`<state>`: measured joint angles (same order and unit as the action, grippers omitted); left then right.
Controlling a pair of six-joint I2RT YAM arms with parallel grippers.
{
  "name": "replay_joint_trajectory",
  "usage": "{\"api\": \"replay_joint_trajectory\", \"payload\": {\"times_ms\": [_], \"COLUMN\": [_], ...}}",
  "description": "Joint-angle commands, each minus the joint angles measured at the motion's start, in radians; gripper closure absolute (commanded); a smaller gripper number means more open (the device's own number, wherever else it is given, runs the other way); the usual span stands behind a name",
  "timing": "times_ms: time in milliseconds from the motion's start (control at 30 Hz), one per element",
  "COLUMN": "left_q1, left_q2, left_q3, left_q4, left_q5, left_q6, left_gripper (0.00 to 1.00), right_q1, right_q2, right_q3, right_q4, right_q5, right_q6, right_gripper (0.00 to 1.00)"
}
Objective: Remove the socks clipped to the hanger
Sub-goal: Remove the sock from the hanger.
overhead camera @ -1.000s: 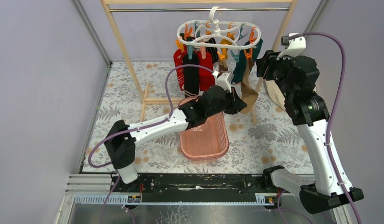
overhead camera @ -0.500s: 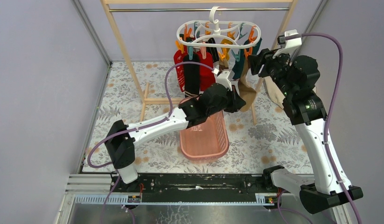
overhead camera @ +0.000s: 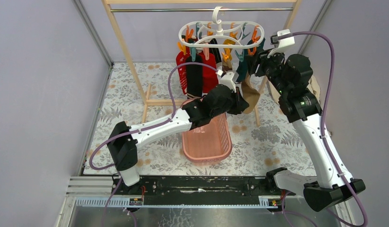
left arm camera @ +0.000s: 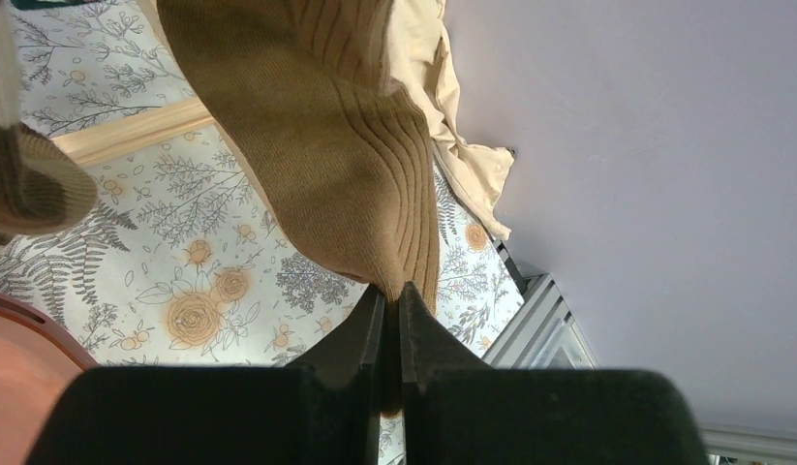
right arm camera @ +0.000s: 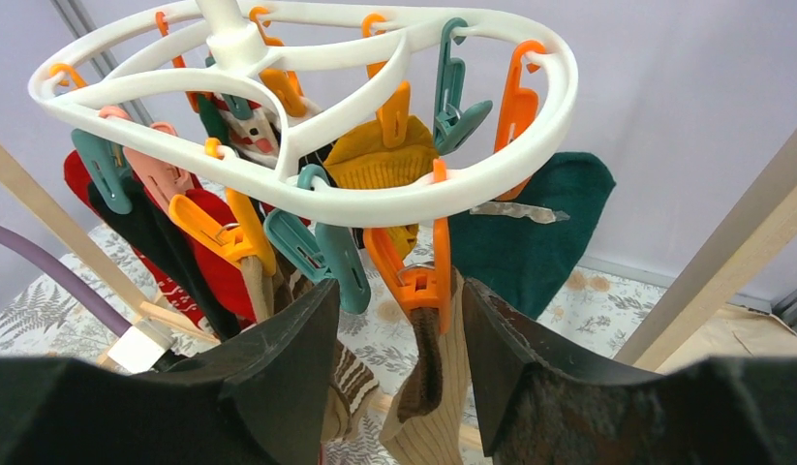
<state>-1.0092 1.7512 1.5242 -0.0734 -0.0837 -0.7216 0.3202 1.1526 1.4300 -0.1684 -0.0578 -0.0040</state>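
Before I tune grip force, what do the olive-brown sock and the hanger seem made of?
Olive-brown sock: ribbed knit fabric, matte; parallel ribs and soft folds show.
Hanger: probably moulded plastic, smooth, white, slightly glossy, with rounded seamless rings.

My left arm [overhead camera: 157, 126], white links with black joints, stretches from its near-left base low and diagonally toward the far middle. Its black two-finger left gripper [left arm camera: 394, 294] has the jaws pressed together on the toe of an olive-brown ribbed sock [left arm camera: 326, 145]. My right arm [overhead camera: 320, 142], built alike, rises steeply from the near-right base with the elbow high and the wrist bent left, and its black right gripper [right arm camera: 399, 295] points far with the jaws standing apart.
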Motion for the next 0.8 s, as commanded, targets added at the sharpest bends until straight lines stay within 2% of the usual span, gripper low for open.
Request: {"api": "replay_joint_trajectory", "payload": {"times_ms": [0, 233, 767], "left_q1": [-0.008, -0.008, -0.008], "left_q2": [0.002, -0.006, -0.011], "left_q3": [0.024, 0.017, 0.013], "left_q4": [0.006, 0.000, -0.011], "left_q5": [-0.031, -0.031, -0.030], "left_q6": [0.028, 0.031, 0.036], "left_gripper": [1.00, 1.00, 1.00], "right_q1": [0.019, 0.024, 0.027], "right_q2": [0.001, 0.005, 0.014], "right_q3": [0.002, -0.002, -0.030], "right_q4": [0.091, 0.133, 0.220], "right_q5": [0.082, 0.127, 0.110], "right_q6": [-0.030, -0.033, -0.017], "right_gripper": [0.44, 0.46, 0.47]}}
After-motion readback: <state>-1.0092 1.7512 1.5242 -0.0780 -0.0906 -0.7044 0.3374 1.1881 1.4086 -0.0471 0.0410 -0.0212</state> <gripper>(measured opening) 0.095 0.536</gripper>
